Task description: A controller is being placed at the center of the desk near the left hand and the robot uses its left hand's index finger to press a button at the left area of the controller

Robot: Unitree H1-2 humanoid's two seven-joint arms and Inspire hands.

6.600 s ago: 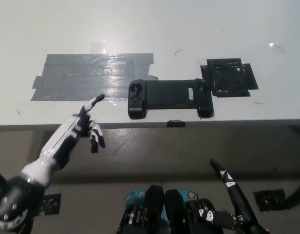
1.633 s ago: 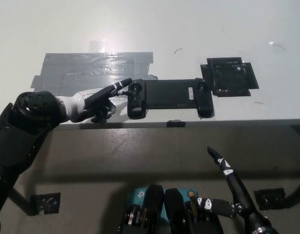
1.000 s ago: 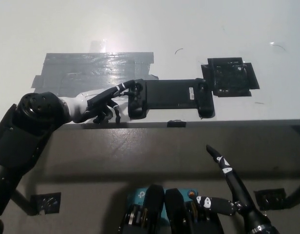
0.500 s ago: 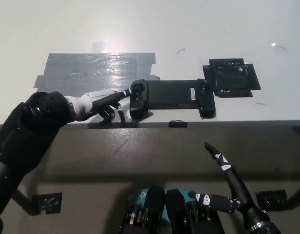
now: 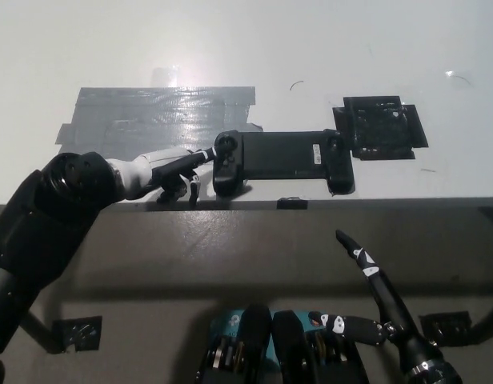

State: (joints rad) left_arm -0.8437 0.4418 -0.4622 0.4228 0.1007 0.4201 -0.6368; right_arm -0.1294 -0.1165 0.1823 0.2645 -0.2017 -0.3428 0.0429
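A black controller (image 5: 280, 159) lies flat on the white desk (image 5: 310, 48), close to its front edge, with a round stick on its left grip. My white left hand (image 5: 168, 171) lies just left of it, one finger stretched out so its tip touches the left end of the controller; the other fingers curl down at the desk edge. It holds nothing. My black right hand (image 5: 373, 304) hangs below the desk at the lower right, fingers spread, holding nothing.
A grey tape patch (image 5: 154, 116) covers the desk behind my left hand. A black square patch (image 5: 385, 126) sits right of the controller. A small black tab (image 5: 291, 203) marks the desk's front edge. Below the edge is a dark floor.
Over the earlier frames my left hand came down to the desk edge and reached right until its extended finger met the controller's left end. In the last half second it barely moved.
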